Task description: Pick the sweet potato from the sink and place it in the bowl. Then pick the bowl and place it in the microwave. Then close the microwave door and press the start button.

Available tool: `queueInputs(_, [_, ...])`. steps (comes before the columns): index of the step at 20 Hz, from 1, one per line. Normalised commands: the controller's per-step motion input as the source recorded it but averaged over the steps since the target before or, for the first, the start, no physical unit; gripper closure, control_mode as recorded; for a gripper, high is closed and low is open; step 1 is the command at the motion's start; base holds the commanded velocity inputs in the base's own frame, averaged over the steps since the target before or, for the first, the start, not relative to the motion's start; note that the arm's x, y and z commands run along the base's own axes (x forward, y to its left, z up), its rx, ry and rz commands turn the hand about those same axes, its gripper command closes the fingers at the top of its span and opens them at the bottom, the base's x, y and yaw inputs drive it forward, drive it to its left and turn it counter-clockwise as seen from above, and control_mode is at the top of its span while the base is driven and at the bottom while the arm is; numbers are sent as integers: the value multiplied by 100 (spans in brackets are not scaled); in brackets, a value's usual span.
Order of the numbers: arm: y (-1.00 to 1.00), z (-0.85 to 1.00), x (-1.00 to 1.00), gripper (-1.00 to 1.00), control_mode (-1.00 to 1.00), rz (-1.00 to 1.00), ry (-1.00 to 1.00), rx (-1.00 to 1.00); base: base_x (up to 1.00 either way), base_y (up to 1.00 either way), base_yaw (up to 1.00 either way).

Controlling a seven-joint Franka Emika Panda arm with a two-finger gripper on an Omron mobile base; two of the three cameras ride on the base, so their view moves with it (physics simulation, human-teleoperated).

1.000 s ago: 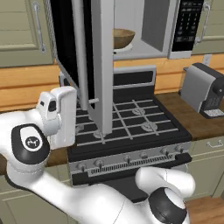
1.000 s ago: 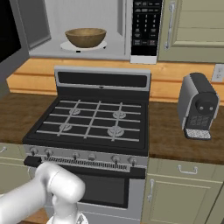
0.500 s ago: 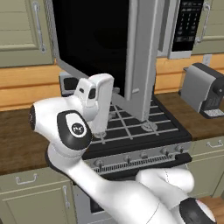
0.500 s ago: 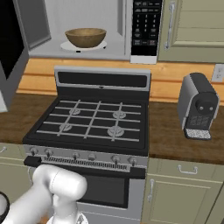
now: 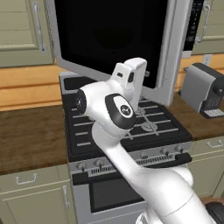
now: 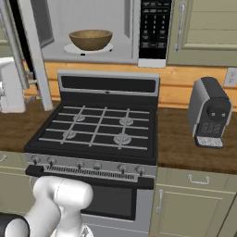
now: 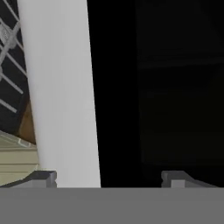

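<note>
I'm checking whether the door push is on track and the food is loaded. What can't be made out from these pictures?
- Sweet potato: in the right base view the bowl sits in the microwave, but its rim hides what is inside.
- Contact: in the left base view the hand covers the gripper's fingertips at the microwave door.
- Hand view: only the gripper tips show; whether they touch the door's silver frame is unclear.
- Keypad: buttons too small to pick out start.

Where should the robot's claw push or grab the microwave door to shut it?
Best near the microwave door's free edge, on the silver frame facing the claw, pushing from the outer, glass side. That edge swings farthest from the hinge, and the door stands partly open with the bowl already inside.
</note>
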Motion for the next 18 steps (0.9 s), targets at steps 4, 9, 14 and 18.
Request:
queueInputs(4, [-83,8,98,-100,-100,0,0,-2,0,0,0])
queueInputs(9, [-72,3,90,-100,-100,2,1,0,0,0,0])
queueInputs(14, [-60,0,100,-100,-100,6,8,0,0,0,0])
queueInputs(18, [-54,0,100,-100,-100,8,18,0,0,0,0])
